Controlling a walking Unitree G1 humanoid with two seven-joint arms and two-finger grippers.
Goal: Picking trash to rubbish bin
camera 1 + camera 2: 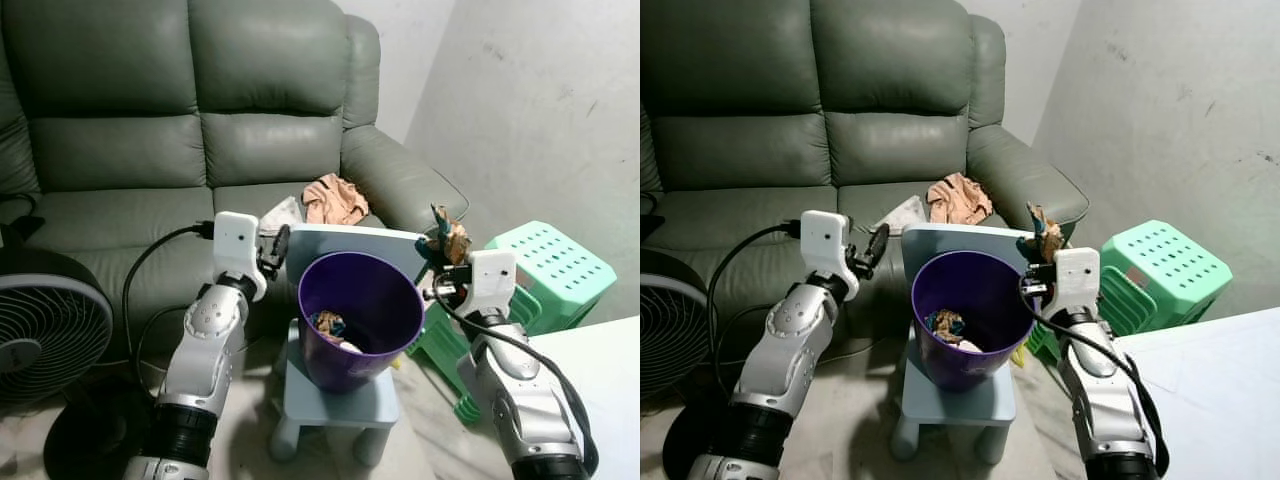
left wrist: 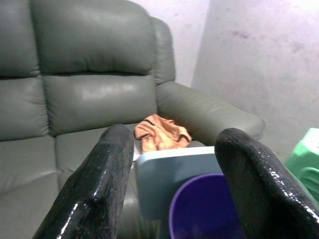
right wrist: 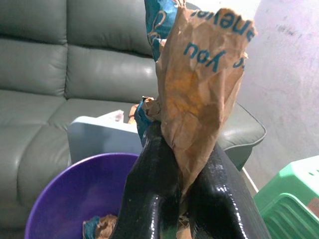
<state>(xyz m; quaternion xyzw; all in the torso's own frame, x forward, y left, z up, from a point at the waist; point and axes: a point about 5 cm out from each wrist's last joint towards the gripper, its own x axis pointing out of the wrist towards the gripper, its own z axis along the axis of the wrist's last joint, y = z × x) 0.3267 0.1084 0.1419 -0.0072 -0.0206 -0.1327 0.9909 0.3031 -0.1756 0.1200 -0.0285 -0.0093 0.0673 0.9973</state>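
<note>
Crumpled brown paper wrapper [image 3: 199, 94] with blue print, pinched between the closed fingers of the right gripper [image 1: 440, 250], held just beside and above the rim of the purple rubbish bin [image 1: 360, 320]. Bin stands on a pale blue stool [image 1: 335, 400] and already contains trash. Left gripper [image 1: 275, 250], fingers spread and empty, hovers at the bin's opposite rim.

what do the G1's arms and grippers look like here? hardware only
Both arms have silver, rounded shells with black joint sections. Each wrist carries a white boxy camera module. A black cable loops from each module down along the forearm. Left gripper and right gripper each have two long, glossy black fingers with rounded tips. No markings legible.
</note>
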